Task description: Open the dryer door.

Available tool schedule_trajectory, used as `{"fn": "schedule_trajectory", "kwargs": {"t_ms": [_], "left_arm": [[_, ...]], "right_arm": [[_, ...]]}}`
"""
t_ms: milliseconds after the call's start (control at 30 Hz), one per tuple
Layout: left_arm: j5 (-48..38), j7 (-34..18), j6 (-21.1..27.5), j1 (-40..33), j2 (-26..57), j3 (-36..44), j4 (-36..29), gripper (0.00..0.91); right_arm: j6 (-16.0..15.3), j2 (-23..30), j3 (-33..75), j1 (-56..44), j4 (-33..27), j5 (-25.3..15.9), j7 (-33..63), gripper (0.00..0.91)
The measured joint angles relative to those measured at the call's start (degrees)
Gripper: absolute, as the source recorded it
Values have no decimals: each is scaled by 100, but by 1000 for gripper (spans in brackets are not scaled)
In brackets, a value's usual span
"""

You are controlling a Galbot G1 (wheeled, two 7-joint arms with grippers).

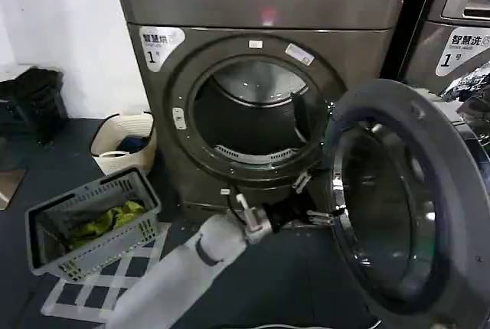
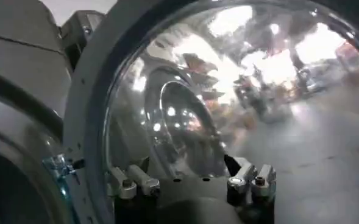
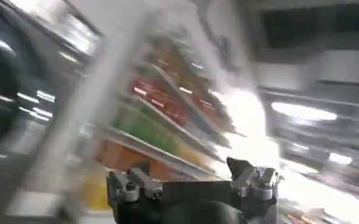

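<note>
The dryer door (image 1: 429,126) stands swung wide open to the right of the machine, its grey inner rim and domed glass facing me. The drum opening (image 1: 253,115) is uncovered, with the shiny steel drum visible inside. My left arm reaches up from below, and my left gripper (image 1: 310,214) sits at the door's lower hinge-side edge, below the opening. In the left wrist view the left gripper (image 2: 190,179) is open, with the door's glass bowl (image 2: 228,91) close ahead and nothing between the fingers. The right gripper (image 3: 191,176) is open and holds nothing, facing blurred shelves.
A grey basket (image 1: 46,226) holding green cloth stands on the floor at the left. A cream basket (image 1: 103,141) sits beside the dryer. A neighbouring machine (image 1: 459,46) stands at the right, just behind the open door. A white grid mat (image 1: 107,275) lies on the dark floor.
</note>
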Motion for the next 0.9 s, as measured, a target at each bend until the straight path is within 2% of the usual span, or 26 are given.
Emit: {"fn": "schedule_trajectory", "kwargs": {"t_ms": [233, 400, 600, 900], "left_arm": [[257, -111, 89, -38, -343, 66, 319, 907], [425, -218, 105, -80, -573, 115, 567, 907], [435, -331, 110, -230, -858, 203, 897, 907], [462, -449, 222, -478, -1261, 341, 1284, 907]], "right_arm": [[-548, 540, 400, 104, 158, -972, 1687, 907], [-382, 995, 692, 49, 233, -1206, 2140, 907], [-426, 1394, 933, 29, 329, -1342, 2362, 907], [-546, 1480, 1346, 101, -46, -2037, 2531, 907]]}}
